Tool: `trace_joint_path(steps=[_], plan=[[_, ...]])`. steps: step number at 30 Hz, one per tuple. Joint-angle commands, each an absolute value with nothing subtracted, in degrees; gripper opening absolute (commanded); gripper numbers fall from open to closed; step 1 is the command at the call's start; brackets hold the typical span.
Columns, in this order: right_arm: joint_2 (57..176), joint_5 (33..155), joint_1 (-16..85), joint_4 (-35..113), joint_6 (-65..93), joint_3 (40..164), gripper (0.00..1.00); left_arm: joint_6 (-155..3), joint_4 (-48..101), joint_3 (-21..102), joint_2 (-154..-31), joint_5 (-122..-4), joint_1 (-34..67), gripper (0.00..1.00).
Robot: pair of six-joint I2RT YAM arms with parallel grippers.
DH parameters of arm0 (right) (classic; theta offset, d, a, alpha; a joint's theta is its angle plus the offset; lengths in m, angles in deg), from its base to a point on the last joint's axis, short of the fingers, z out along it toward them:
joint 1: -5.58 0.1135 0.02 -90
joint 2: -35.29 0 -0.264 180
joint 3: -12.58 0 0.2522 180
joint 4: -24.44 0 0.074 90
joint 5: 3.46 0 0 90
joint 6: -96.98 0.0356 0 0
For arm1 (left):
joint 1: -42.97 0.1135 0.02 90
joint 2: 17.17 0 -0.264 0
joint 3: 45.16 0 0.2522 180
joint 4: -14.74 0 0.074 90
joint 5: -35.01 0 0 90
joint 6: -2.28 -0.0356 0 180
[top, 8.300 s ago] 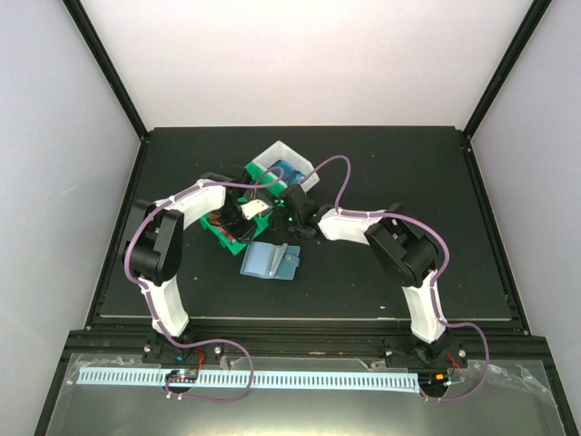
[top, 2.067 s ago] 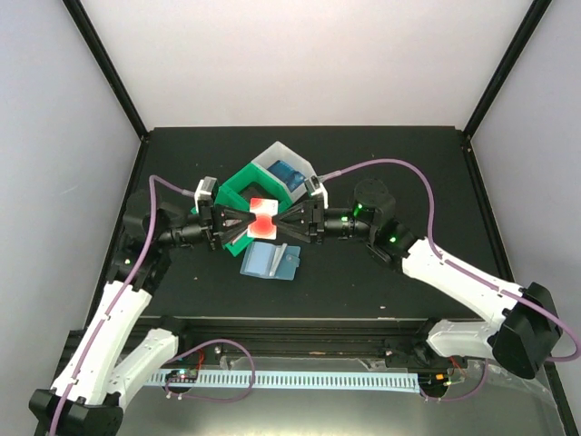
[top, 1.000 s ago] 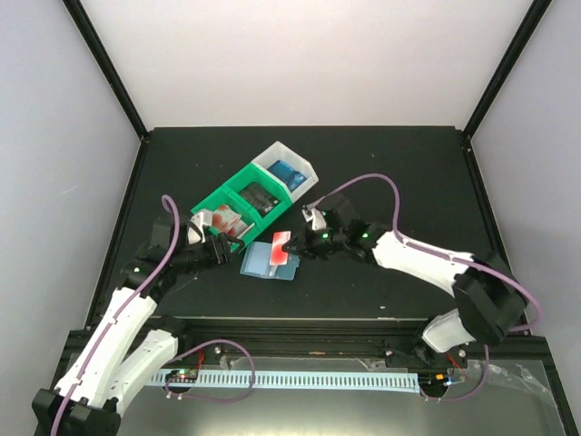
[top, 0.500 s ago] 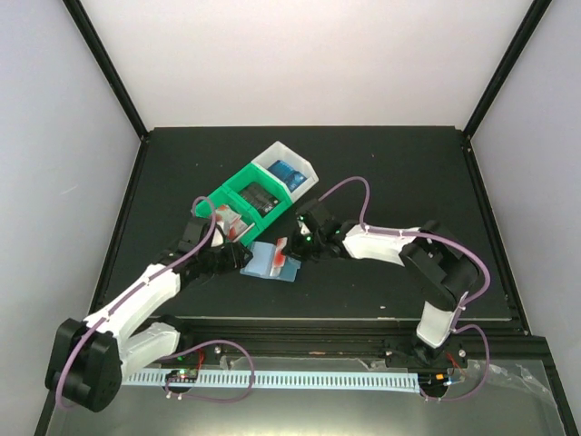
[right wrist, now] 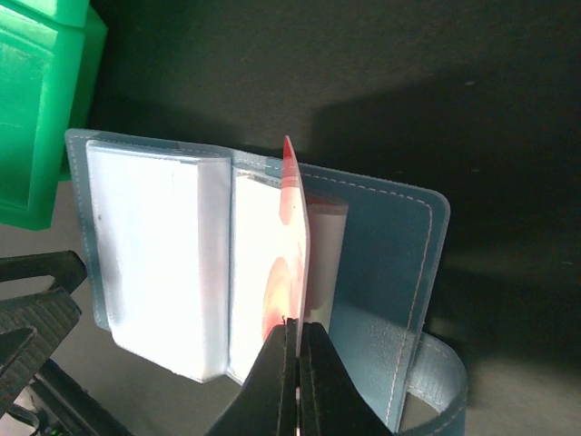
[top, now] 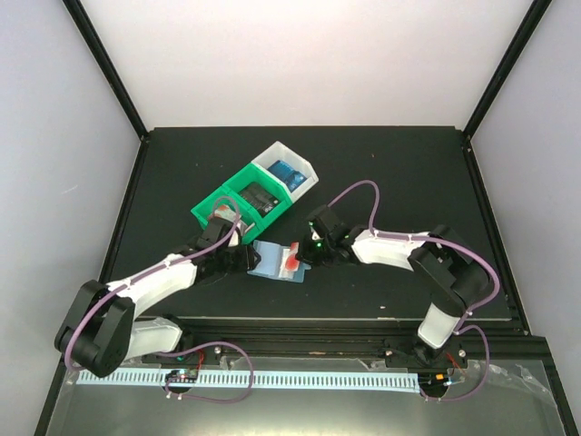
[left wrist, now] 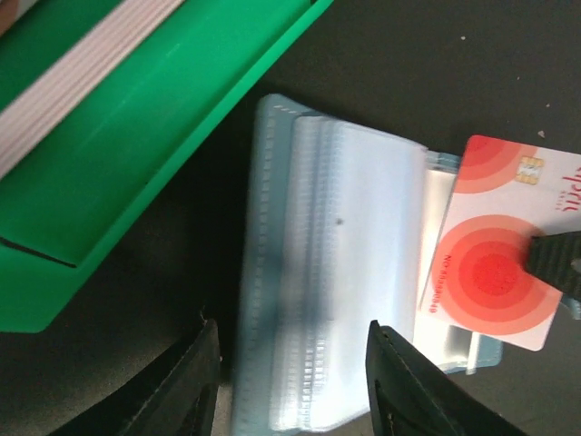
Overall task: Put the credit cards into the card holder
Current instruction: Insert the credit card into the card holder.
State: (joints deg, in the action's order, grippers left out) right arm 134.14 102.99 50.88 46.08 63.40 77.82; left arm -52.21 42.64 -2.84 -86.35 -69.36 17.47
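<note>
Pinching red-and-white credit card edge-up at card holder, right end effector; left end effector apart.

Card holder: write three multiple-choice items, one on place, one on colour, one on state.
1. Where is the card holder? A) lifted in the air B) flat on the table, between the left gripper and the right gripper C) hanging off the table's edge
2. What colour is the card in the right gripper? A) red and white B) black C) blue
3. How is the card holder? A) snapped shut B) open, clear pockets showing C) rolled up
B: the top view shows it on the table, a gripper at each side. A: red circles on white in the left wrist view. B: both wrist views show its pockets spread.
</note>
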Motion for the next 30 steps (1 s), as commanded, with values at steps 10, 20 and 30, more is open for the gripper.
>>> trace_joint_path(steps=[10, 20, 30], plan=[[128.4, 104.9, 45.2, 52.2, 50.1, 72.0, 0.01, -51.6, 37.0, -1.8, -88.4, -67.9, 11.1, 0.48], [127.4, 119.0, 45.2, 40.8, 51.4, 71.4, 0.01, -50.9, 35.8, -1.2, -91.0, -66.6, 9.6, 0.43], [131.7, 119.4, 45.3, 38.0, 56.2, 70.5, 0.01, -50.0, 35.8, -1.3, -94.7, -65.5, 7.9, 0.26]])
